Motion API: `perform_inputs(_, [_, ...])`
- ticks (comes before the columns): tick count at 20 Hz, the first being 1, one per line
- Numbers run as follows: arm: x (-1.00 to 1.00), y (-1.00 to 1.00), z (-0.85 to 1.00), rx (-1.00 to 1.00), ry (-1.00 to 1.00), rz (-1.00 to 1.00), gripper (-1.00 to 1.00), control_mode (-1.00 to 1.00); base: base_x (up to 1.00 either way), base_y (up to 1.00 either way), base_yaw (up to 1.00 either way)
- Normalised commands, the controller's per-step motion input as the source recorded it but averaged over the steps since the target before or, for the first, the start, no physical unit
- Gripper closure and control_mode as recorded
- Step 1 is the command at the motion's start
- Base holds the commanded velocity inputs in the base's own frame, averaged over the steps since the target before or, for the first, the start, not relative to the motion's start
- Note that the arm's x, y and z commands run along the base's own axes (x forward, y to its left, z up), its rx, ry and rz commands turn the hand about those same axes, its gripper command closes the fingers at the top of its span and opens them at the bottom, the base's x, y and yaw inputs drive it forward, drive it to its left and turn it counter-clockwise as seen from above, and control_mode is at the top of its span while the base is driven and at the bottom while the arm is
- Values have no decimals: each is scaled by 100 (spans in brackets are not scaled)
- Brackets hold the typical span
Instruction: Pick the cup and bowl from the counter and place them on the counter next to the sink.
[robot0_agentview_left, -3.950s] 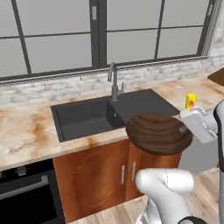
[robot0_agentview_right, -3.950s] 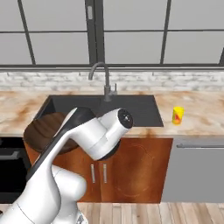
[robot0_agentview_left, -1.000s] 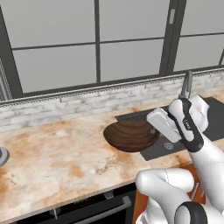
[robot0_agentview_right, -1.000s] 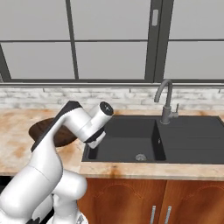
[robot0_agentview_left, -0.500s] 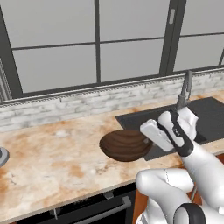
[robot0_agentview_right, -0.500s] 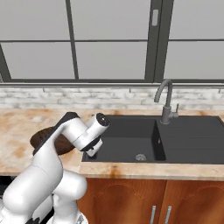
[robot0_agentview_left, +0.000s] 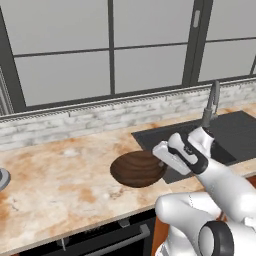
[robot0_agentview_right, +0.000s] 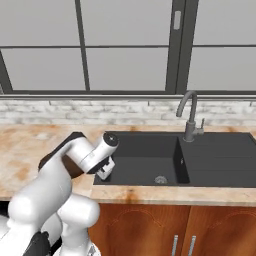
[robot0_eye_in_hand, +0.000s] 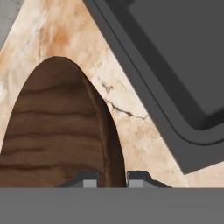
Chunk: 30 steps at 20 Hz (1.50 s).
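The dark brown wooden bowl (robot0_agentview_left: 136, 169) sits low over the beige counter (robot0_agentview_left: 60, 175), just left of the dark sink (robot0_agentview_left: 230, 130). I cannot tell whether it touches the stone. My gripper (robot0_agentview_left: 161, 160) is shut on the bowl's right rim. In the hand view the rim of the bowl (robot0_eye_in_hand: 57, 131) runs between the two fingertips (robot0_eye_in_hand: 89, 179), and the sink's corner (robot0_eye_in_hand: 175, 52) lies to the right. From the right base view the gripper (robot0_agentview_right: 105, 172) hangs at the sink's (robot0_agentview_right: 150, 160) left edge, with the bowl (robot0_agentview_right: 52, 159) mostly behind the arm. The cup is out of view.
A curved grey tap (robot0_agentview_right: 189, 115) stands behind the sink's divider. A pale brick backsplash (robot0_agentview_left: 75, 122) and tall windows close off the back. A grey round thing (robot0_agentview_left: 2, 177) pokes in at the left edge. The counter's front edge (robot0_agentview_right: 165, 195) drops to wood cabinets.
Over the last second the arm carried the bowl down and leftwards, from above the sink's left edge to low over the counter. The grip stayed shut. Earlier, the base drove along the counter.
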Motion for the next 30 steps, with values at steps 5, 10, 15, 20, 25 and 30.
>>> perform_inputs(5, [19, 6, -39, -2, 0, 0, 100, -100, 0, 0, 0])
perform_inputs(10, [19, 12, -46, -3, 0, -1, 100, -100, 0, 0, 0])
perform_inputs(15, [4, 13, -26, -2, 0, -2, 100, -100, 0, 0, 0])
perform_inputs(20, [0, 8, 0, 0, 0, 0, -100, -100, 0, 0, 0])
perform_inputs(25, [-1, 4, 11, 0, 0, 0, -100, -100, 0, 0, 0])
perform_inputs(30, [-23, 0, 65, 0, -3, 0, -100, -100, 0, 0, 0])
